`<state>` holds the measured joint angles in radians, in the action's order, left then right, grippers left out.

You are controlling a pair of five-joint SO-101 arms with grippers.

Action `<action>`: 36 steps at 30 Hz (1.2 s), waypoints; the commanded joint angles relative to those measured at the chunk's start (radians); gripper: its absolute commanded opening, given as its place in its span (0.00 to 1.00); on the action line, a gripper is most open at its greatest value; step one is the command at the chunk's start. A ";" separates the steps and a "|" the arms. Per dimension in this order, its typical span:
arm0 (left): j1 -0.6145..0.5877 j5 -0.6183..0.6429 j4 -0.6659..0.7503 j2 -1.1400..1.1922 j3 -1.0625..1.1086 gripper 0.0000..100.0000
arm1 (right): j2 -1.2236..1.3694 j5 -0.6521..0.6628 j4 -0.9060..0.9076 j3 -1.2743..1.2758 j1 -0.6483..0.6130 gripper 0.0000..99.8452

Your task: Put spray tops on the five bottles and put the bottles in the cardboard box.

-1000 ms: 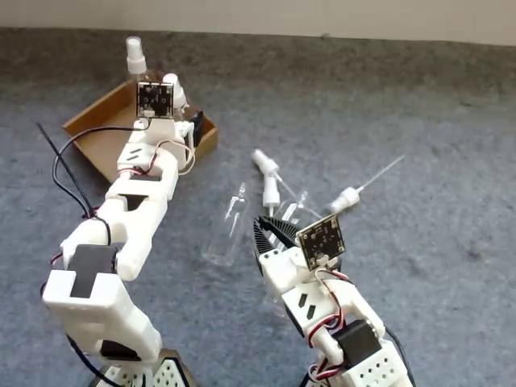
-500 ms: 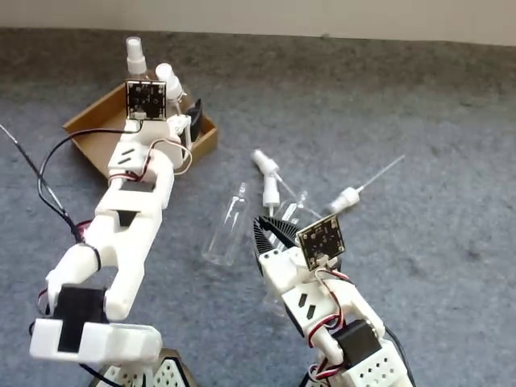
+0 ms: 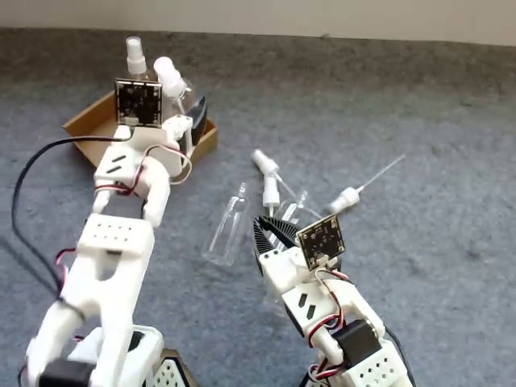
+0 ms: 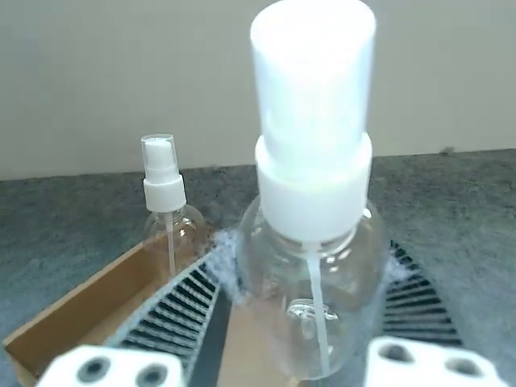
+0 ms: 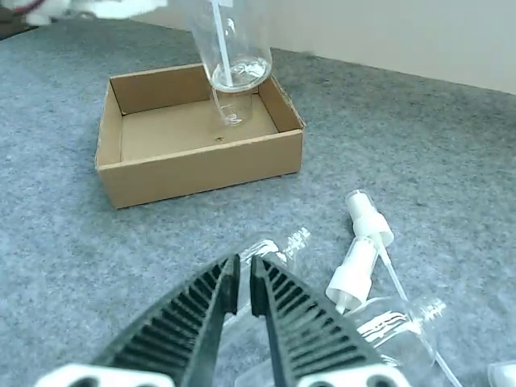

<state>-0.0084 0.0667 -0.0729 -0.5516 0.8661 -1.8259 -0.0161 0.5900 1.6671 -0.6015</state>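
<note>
Above cardboard box (image 5: 201, 165): capped bottle (image 4: 310, 266) clamped in left gripper (image 3: 187, 121); second capped bottle (image 4: 169, 218) at box's far edge. Over loose bottles (image 3: 227, 226) and spray tops (image 5: 359, 262): right gripper (image 5: 244, 278), almost closed, empty.

- A grey, carpet-textured desk (image 3: 419, 121) is carrying the scattered parts, its far edge meeting a pale wall.
- An open cardboard box (image 3: 85, 127) is sitting on it at the far left.
- A clear uncapped bottle (image 3: 228, 226) is lying on its side near the middle, neck pointing away.
- A second bottle (image 3: 297, 203), also clear, is lying just to its right.
- A first spray top (image 3: 264, 161) and a second spray top (image 3: 271, 192) are lying close together beyond the bottles.
- A third spray top (image 3: 347, 198) is lying farther right, its thin tube pointing away.
</note>
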 commanded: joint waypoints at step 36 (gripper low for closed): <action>-0.418 0.034 0.055 0.615 -0.423 0.15 | -0.002 -0.006 0.007 0.168 0.010 0.02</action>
<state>-0.3905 -0.0192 -0.0468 0.0100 0.5746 -1.8259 -0.0161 0.5900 1.6671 -0.6015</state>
